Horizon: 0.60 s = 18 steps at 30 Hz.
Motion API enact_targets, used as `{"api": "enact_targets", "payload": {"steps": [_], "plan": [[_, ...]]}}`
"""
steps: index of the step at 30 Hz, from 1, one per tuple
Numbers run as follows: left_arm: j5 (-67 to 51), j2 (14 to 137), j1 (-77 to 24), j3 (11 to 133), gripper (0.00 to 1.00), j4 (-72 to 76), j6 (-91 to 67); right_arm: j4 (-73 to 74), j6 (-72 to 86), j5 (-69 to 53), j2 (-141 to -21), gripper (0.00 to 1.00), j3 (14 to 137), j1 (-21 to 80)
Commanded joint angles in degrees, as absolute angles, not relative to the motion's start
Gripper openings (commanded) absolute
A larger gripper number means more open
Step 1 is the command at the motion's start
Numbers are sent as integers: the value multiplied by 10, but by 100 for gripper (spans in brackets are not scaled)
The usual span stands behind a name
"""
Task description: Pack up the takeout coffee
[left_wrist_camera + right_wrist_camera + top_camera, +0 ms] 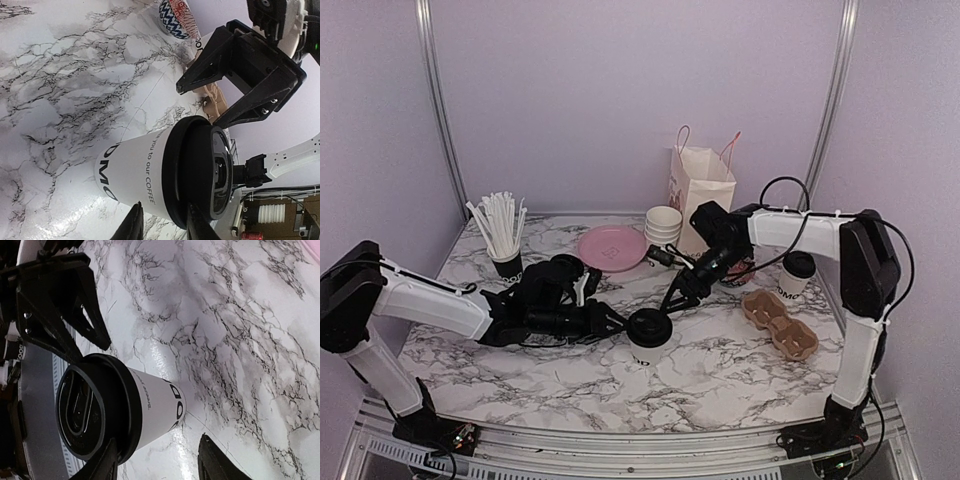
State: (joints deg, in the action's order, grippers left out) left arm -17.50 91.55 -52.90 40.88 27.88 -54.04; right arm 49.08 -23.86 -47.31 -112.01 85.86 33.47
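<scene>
Pre-grasp step: cup (650, 335) standing between arms. Left fingers (132, 227) released, right fingers (215, 465) released. Next: right fingers close briefly, then reopen.

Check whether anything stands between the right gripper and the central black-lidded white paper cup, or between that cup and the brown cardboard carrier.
Nothing visible does. The right gripper is open beside the black-lidded white cup, and only bare marble table lies between it and the brown cardboard carrier. The left gripper flanks its other side.
</scene>
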Motion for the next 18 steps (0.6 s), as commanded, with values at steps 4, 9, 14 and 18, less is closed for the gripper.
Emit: {"api": "enact_targets", "payload": {"steps": [4,9,14,18], "plan": [[-152,884,-538,489,38,193,-450,540,-320,-461,-1028,64,891,346],[-126,852,-538,513,51,149,-405,574,-402,-441,-987,70,883,352],[-27,805,-537,545,61,56,-337,501,-477,-311,-922,84,810,414],[40,772,-534,554,66,13,-306,445,-494,-239,-910,92,786,463]]}}
